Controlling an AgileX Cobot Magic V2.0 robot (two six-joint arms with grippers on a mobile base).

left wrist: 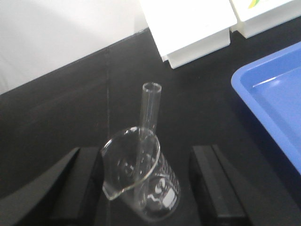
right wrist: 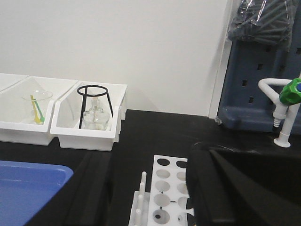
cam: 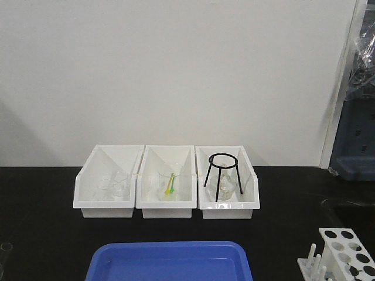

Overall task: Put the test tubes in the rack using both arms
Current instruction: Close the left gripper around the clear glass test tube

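Found left jaws spread wide and gripping nothing, black fingers (left wrist: 70, 188) flanking a clear beaker (left wrist: 162, 188) on the black bench (left wrist: 56, 117). Noted one test tube (left wrist: 149, 110) standing in that beaker, mouth up, long axis near upright, leaning on the rim, upper part well clear above it. Placed it squarely between the left jaws. Judged a close across the exposed upper length enough to take it, with some risk of catching the beaker rim instead. Found right jaws likewise apart and empty, held back short of the white rack (right wrist: 171, 181), which sits at the right front of the bench. Judged left arm nearer the tube and right arm nearer the rack. Tube and rack well apart, with the blue tray (cam: 170, 260) between them. Counted one test tube in view, one rack with no tube seen in its visible holes, one tray, three white bins (cam: 105, 211) along the wall, and one black tripod (cam: 223, 155) in the right-hand bin.
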